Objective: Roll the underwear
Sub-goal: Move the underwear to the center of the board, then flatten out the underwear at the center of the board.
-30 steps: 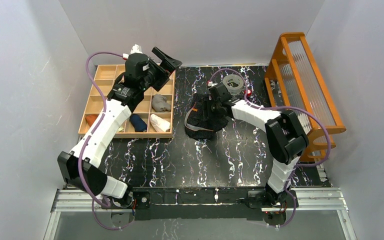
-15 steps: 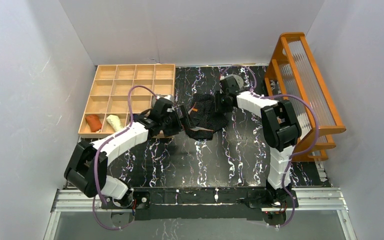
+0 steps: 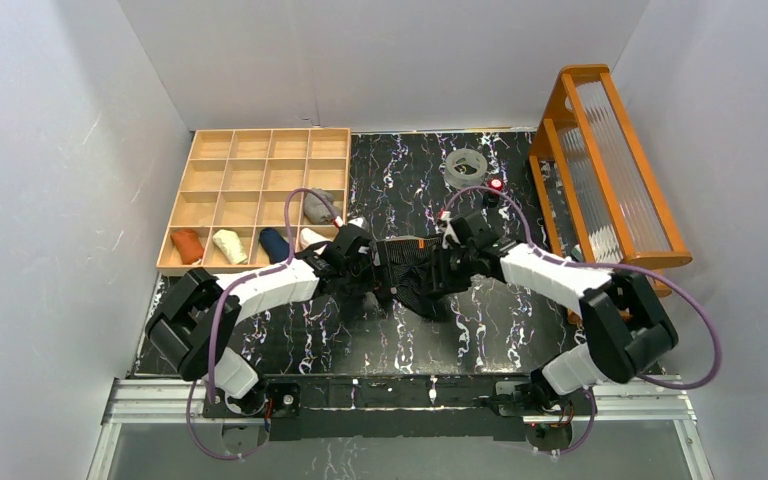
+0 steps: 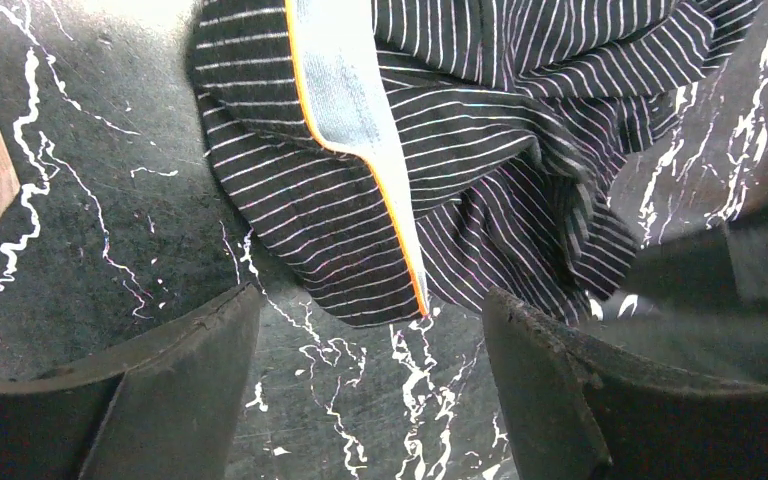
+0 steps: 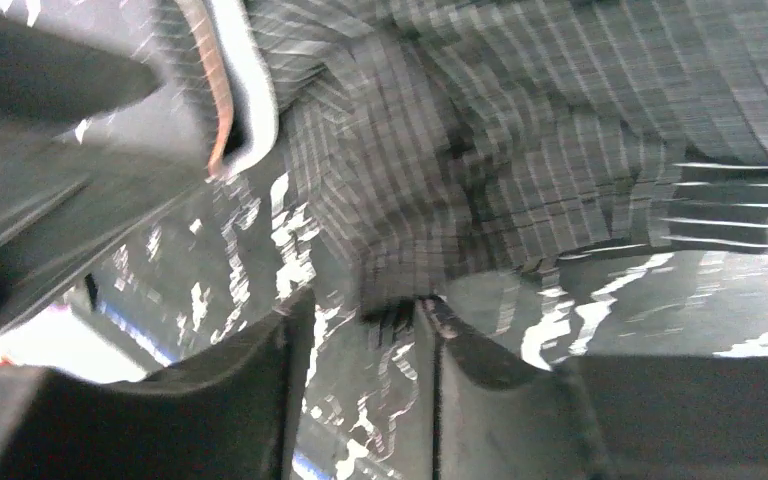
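Black striped underwear [image 3: 415,275] lies bunched at the middle of the table [image 3: 480,340], grey waistband [image 4: 350,90] flopped over on its left side, so by my read it is not flat enough to roll yet. Left gripper [image 4: 370,330] is spread wide and low, straddling the waistband corner without touching cloth, likely lined up to take that corner. Right gripper [image 5: 365,345] sits at the opposite edge, gap narrow, hem fold at its tips, too blurred to tell if it pinches; the pair looks set to stretch the piece flat.
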Action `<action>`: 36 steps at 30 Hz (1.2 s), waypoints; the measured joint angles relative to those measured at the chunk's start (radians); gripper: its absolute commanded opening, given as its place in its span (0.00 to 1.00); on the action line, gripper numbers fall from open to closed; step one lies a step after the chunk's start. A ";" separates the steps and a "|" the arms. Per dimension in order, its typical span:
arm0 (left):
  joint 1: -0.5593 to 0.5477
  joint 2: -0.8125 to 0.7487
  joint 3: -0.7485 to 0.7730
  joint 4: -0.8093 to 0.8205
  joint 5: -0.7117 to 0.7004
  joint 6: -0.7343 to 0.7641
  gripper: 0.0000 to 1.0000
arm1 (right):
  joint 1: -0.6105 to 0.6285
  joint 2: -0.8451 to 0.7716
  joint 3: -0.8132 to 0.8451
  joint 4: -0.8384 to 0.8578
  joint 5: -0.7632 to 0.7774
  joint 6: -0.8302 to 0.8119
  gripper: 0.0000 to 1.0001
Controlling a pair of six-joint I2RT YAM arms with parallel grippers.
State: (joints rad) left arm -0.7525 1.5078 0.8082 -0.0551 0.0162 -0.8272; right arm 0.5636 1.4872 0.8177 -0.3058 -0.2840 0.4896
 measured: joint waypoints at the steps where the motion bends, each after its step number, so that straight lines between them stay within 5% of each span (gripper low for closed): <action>1: -0.003 0.010 -0.003 0.004 -0.009 -0.002 0.74 | 0.031 -0.026 -0.003 -0.009 -0.010 0.006 0.57; 3: -0.009 0.013 -0.010 0.010 -0.016 -0.003 0.67 | 0.076 -0.072 -0.003 -0.024 -0.005 0.014 0.69; 5: -0.016 0.016 -0.012 0.011 -0.025 0.000 0.62 | 0.083 -0.129 -0.003 -0.045 0.048 0.021 0.70; 10: -0.026 0.068 0.000 0.022 -0.043 0.039 0.48 | -0.117 -0.201 0.014 -0.025 0.132 0.019 0.72; 14: -0.034 0.112 0.035 0.023 -0.056 0.071 0.37 | -0.266 -0.062 0.108 0.001 0.131 0.000 0.75; 19: -0.050 0.134 0.046 0.019 -0.066 0.095 0.06 | -0.290 0.096 0.190 0.037 0.103 -0.027 0.73; 24: -0.055 0.136 0.059 -0.002 -0.072 0.119 0.00 | -0.318 0.219 0.262 0.051 0.078 -0.053 0.71; 30: -0.055 0.124 0.082 -0.064 -0.081 0.163 0.00 | -0.327 0.319 0.305 0.075 0.035 -0.071 0.52; 36: -0.055 0.073 0.091 -0.119 -0.094 0.196 0.00 | -0.327 0.378 0.316 0.084 -0.026 -0.077 0.08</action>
State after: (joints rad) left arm -0.8074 1.5806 0.8989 -0.1745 -0.0776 -0.6315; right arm 0.2371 1.8656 1.1339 -0.2214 -0.3103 0.4129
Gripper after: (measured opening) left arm 0.020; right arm 0.273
